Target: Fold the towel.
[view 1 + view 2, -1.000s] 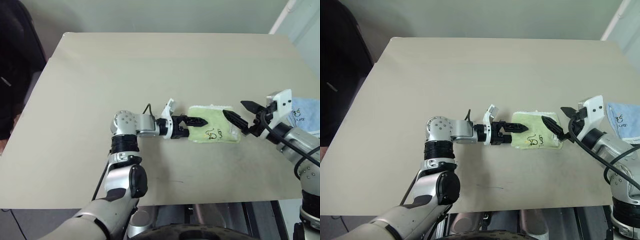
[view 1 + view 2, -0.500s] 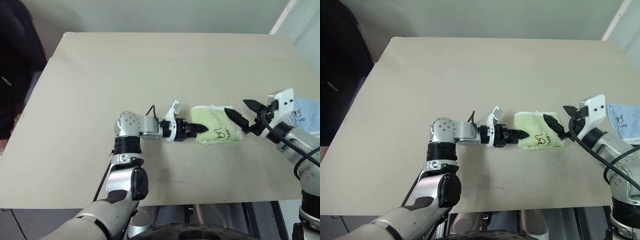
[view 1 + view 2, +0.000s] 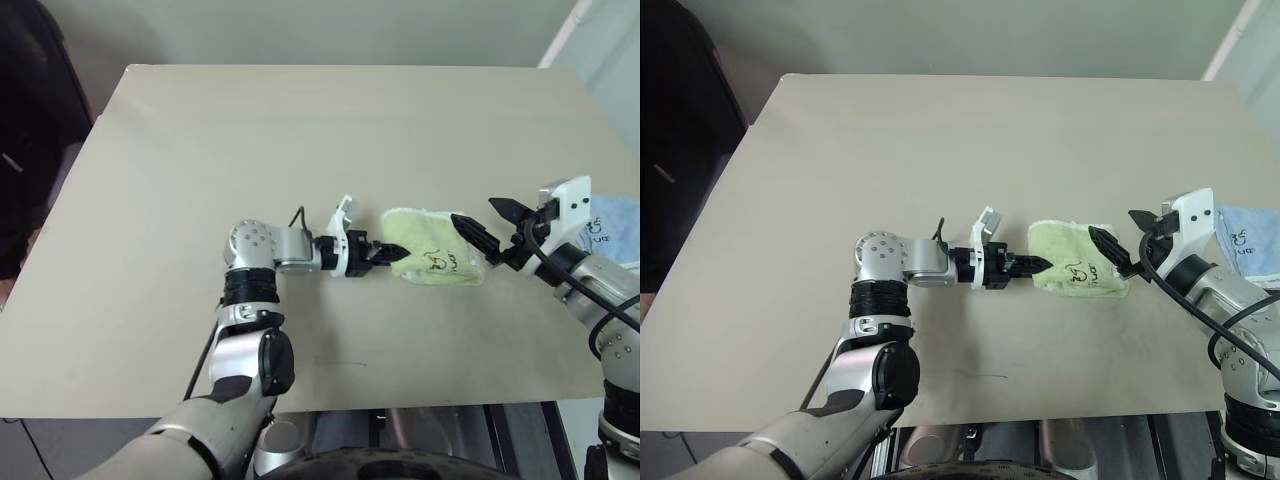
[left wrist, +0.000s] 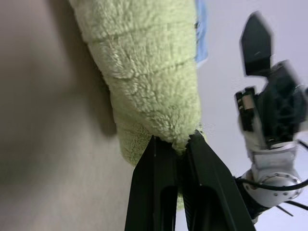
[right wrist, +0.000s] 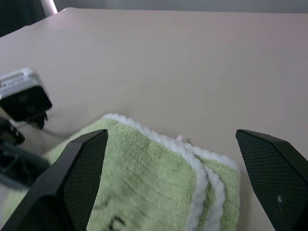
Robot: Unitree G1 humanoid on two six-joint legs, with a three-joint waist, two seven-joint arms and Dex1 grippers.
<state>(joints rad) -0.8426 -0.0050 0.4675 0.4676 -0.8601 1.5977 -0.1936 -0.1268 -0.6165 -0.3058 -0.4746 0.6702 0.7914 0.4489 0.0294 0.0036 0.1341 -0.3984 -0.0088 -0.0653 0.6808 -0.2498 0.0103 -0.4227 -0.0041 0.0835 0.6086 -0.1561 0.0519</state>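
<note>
Left pincer point(image 3: 392, 255) newly clamped on towel point(image 3: 437, 262) edge, lifted

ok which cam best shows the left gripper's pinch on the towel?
Left wrist view: the left gripper is shut on the towel edge, close up. The eye views show the pinch from above, small. The right wrist view shows the towel's layered white-edged corner.

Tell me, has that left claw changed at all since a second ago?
Yes. The left gripper was open over the green towel's left edge; now it is shut on that edge, lifting it slightly off the table.
</note>
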